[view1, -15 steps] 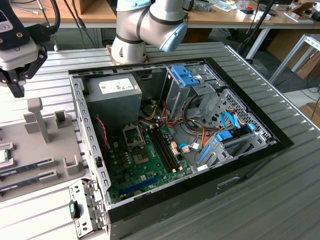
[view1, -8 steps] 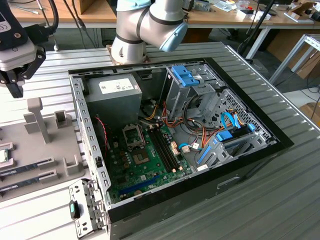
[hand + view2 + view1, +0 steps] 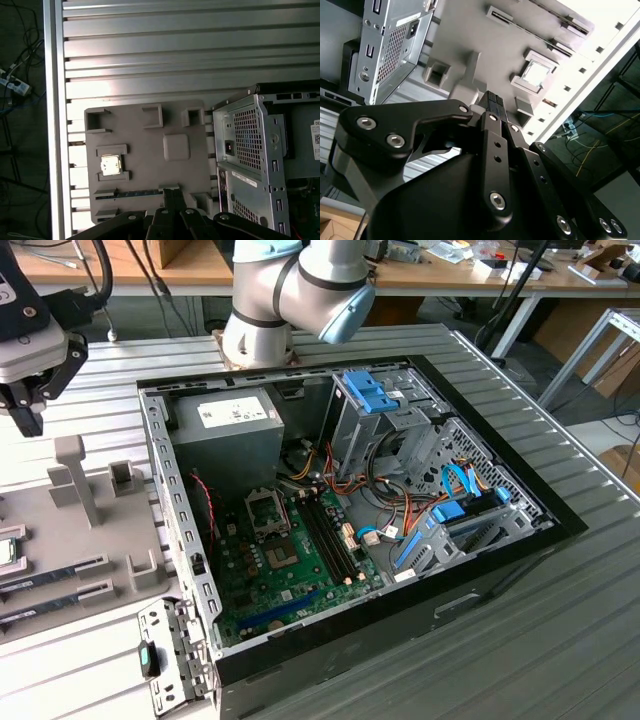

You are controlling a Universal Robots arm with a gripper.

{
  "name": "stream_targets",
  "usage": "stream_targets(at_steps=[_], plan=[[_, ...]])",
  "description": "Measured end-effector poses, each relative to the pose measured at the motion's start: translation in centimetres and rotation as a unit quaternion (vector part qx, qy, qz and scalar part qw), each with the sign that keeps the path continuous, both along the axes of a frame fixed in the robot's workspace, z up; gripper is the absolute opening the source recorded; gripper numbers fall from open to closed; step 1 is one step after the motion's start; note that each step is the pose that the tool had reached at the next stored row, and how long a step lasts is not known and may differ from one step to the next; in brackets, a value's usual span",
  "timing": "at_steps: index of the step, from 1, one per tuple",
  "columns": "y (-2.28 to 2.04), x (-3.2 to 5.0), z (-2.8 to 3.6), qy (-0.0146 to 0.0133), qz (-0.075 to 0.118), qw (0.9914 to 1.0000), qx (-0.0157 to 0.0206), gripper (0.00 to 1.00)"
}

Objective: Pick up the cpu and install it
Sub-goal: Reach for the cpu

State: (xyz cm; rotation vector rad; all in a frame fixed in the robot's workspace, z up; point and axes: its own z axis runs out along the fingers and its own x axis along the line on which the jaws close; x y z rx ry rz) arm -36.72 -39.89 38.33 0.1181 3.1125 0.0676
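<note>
One ribbed metal table (image 3: pixel 520 640) carries everything, and the single arm (image 3: pixel 290 290) bends over its far side. One open computer case (image 3: pixel 450 600) lies on its side beside the gripper (image 3: pixel 30 390), on the exterior view's right of it. One green motherboard (image 3: pixel 290 570) lies flat inside, with one square socket (image 3: pixel 266 510) near its upper end. One grey fixture tray (image 3: pixel 150 165) lies directly beneath the gripper, just beside the case.

The gripper hangs above the tray, touching nothing. In both wrist views its fingertips (image 3: pixel 492 102) are drawn together with nothing between them.

One cpu (image 3: pixel 111 164) sits in a bracketed pocket of the tray, below the gripper and off to one side of the fingertips, well apart from them. It lies flat with its silvery lid up. Being square, it has no long axis, and its edges run parallel to the tray's edges. In the second wrist view the cpu (image 3: pixel 536 73) shows beyond the fingertips.
</note>
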Motion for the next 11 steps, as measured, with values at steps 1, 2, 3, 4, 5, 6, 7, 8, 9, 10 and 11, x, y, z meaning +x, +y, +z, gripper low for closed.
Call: stream_targets(at_steps=[1,2,3,4,5,6,7,8,9,10,11], plan=[[0.00,-0.03,-0.01,0.0000,0.000,1.00000,0.0000,0.11],[0.00,-0.07,-0.01,0.0000,0.000,1.00000,0.0000,0.11],[0.00,-0.10,-0.01,0.0000,0.000,1.00000,0.0000,0.11],[0.00,-0.14,-0.02,0.0000,0.000,1.00000,0.0000,0.11],[0.00,-0.17,-0.02,0.0000,0.000,1.00000,0.0000,0.11],[0.00,-0.26,-0.04,0.0000,0.000,1.00000,0.0000,0.11],[0.00,-0.33,-0.04,0.0000,0.000,1.00000,0.0000,0.11],[0.00,-0.40,-0.05,0.0000,0.000,1.00000,0.0000,0.11],[0.00,-0.43,-0.05,0.0000,0.000,1.00000,0.0000,0.11],[0.00,-0.49,-0.06,0.0000,0.000,1.00000,0.0000,0.11],[0.00,-0.56,-0.07,0.0000,0.000,1.00000,0.0000,0.11]])
